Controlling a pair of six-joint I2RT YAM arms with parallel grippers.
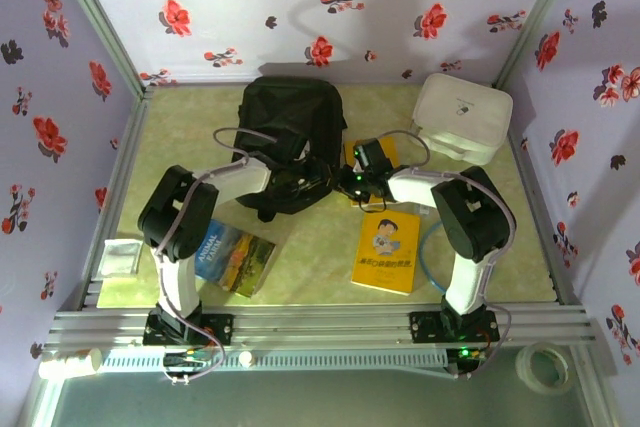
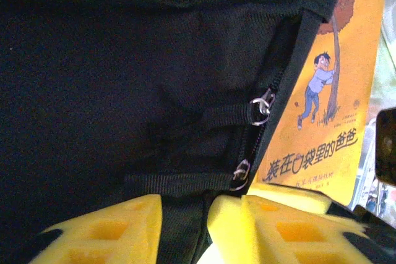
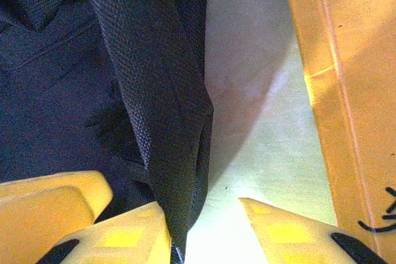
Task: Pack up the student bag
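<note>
Top external view: the black backpack [image 1: 290, 117] lies flat at the table's 12 o'clock, and its 5 o'clock corner meets both claws. The left arm [image 1: 180, 217] reaches in from 7 o'clock and the right arm [image 1: 470, 212] from 5 o'clock, their forearms low and converging. The left claw [image 2: 184, 227] is closing on a fold of backpack fabric beside the zipper [image 2: 260, 112]. The right claw [image 3: 201, 227] straddles the backpack's edge, closing: fabric touches one finger and bare table shows before the other. An orange book [image 2: 328, 122] lies at the backpack's 3 o'clock.
</note>
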